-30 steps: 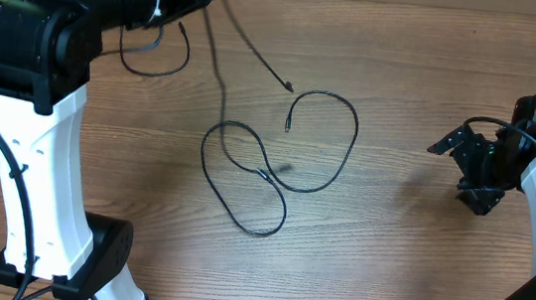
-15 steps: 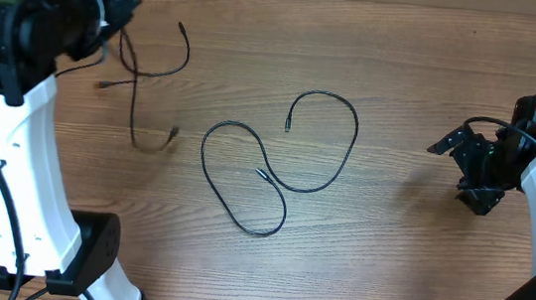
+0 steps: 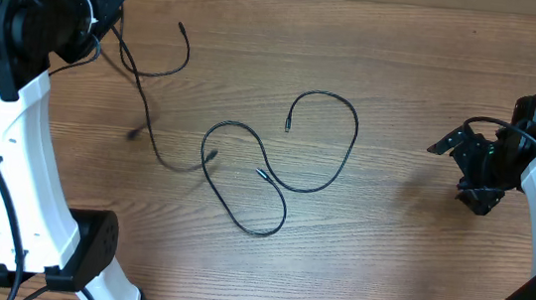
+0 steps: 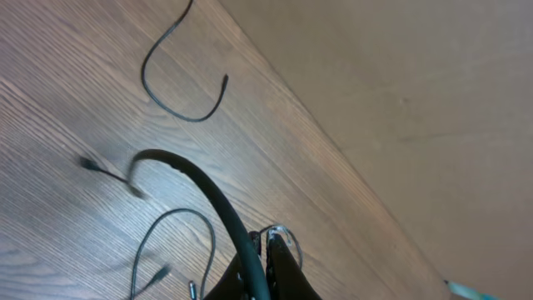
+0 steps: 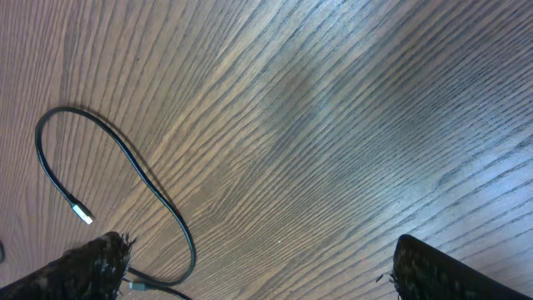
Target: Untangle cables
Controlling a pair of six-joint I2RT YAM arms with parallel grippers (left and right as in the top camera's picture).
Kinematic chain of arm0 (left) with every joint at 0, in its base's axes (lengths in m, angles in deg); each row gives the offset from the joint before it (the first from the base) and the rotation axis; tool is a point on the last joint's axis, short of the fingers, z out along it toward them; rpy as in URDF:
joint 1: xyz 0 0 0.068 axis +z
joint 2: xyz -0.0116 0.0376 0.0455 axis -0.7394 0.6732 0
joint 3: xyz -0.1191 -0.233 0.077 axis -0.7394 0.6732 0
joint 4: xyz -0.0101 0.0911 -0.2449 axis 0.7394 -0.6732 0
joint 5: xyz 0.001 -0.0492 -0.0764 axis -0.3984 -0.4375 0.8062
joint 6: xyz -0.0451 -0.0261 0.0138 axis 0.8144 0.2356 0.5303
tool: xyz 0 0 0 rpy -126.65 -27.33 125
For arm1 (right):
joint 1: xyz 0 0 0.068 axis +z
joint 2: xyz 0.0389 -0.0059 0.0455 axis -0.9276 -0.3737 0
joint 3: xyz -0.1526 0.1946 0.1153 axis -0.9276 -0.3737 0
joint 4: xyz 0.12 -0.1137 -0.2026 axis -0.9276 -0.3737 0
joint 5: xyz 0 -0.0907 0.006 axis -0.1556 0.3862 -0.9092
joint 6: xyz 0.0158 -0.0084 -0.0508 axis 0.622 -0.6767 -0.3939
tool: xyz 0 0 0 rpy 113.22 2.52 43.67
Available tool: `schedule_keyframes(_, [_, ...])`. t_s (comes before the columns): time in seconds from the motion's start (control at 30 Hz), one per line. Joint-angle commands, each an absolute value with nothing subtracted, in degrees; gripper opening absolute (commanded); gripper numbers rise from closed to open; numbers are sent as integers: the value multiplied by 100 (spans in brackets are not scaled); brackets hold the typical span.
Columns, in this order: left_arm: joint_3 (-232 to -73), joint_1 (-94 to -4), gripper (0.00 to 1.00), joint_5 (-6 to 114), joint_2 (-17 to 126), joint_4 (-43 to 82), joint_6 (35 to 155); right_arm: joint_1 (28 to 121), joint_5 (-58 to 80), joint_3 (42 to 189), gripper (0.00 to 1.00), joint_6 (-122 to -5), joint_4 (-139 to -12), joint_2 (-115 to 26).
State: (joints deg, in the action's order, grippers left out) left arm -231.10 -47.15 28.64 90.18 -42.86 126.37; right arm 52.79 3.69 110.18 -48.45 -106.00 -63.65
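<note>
Top-left, left gripper point(image 4: 265, 265) is clamped on held cable point(image 4: 218, 204). The tail hangs to table point(image 3: 425, 77), tip right at the left loop of loose cable point(image 3: 355, 134), mid-table. Risk: a sideways pull hooks that loop, drags it, re-tangles. Far right, right gripper point(image 5: 258, 254) fingers apart, empty. Count: two cables sure; J-piece point(image 3: 188, 55) maybe a third, can't tell. Two grippers.

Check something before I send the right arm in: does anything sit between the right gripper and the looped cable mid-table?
Nothing visible does. Only bare table lies between the open right gripper and the looped cable. The second cable is beyond it, further left.
</note>
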Motion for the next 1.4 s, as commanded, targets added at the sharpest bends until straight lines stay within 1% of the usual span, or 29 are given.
schedule_keyframes(0.0, [-23123,-4682,4,2942,9257,-4262,12755,5283,336,11105,100,-4888,-10571,-6391])
schedule_keyframes(0.17, [-23123,-4435,4,2868,9519,-4173,12727,5283,336,11105,100,-4888,-10571,-6393])
schedule_keyframes(0.23, [-23123,-4286,4,2868,9630,-4199,12545,5283,336,11105,100,-4888,-10571,-6393])
schedule_keyframes(0.37, [-23108,-3819,4,2877,9939,-4295,12279,5283,336,11105,100,-4888,-10571,-6393])
schedule_keyframes(0.8, [-23051,-2420,4,2693,10887,-4295,12366,5283,336,11105,100,-4888,-10571,-6393])
schedule_keyframes(1.03, [-23049,-1663,4,2175,11499,-4295,12294,5283,336,11105,100,-4888,-10571,-6393])
schedule_keyframes(1.27, [-23049,-962,5,2140,12148,-4243,12301,5283,336,11105,100,-4888,-10571,-6393])
schedule_keyframes(1.33, [-23049,-824,7,2138,12258,-4116,12205,5283,336,11105,100,-4888,-10571,-6393])
schedule_keyframes(1.37, [-23049,-732,8,2120,12354,-3976,11909,5283,336,11105,100,-4888,-10571,-6393])
